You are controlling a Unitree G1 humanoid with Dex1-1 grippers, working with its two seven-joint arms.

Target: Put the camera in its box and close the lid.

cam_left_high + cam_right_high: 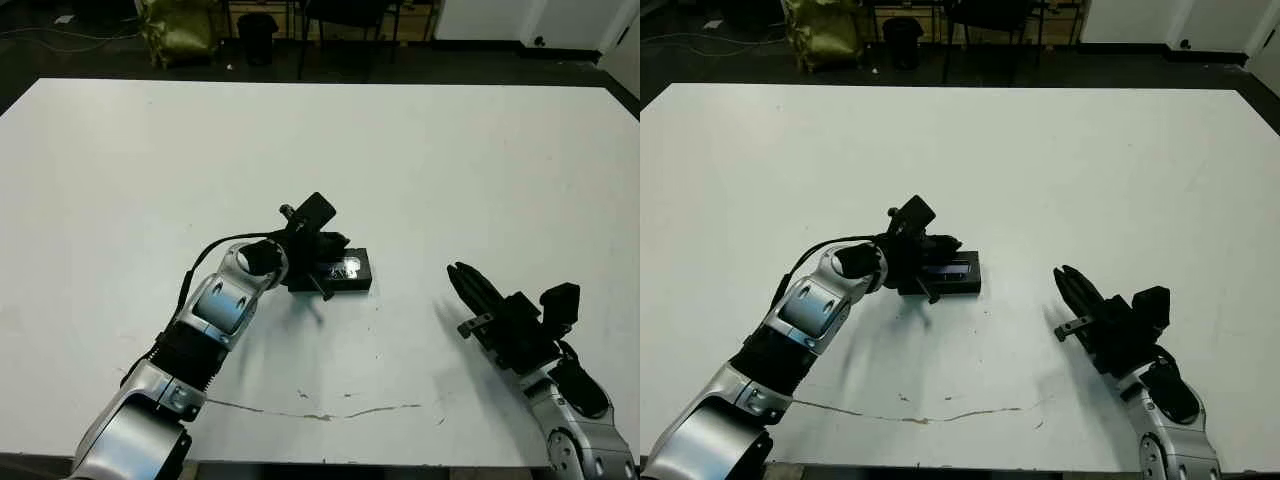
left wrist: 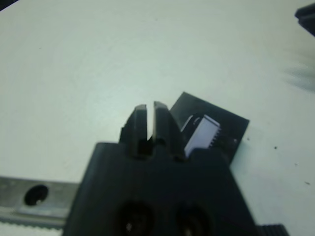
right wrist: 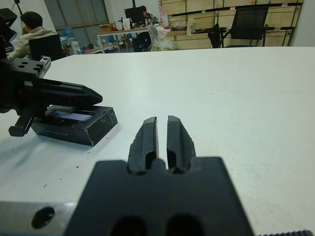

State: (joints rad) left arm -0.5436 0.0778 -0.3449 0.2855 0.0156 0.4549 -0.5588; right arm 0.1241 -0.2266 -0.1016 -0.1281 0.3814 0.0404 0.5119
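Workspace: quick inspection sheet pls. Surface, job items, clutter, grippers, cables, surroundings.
Surface: white table, a thin dark crack-like line near the front edge.
Job's things: black box near the table's middle with the lid on it, silvery strip on top; camera not seen.
Clutter: nothing seen.
Grippers: left gripper over the box, fingers together, holding nothing; right gripper off to the box's right, fingers together, empty.
Cables: a black cable loops along the left forearm.
Surroundings: dark floor, chair legs and a yellowish bag beyond the far edge; a seated person and desks in the right wrist view.
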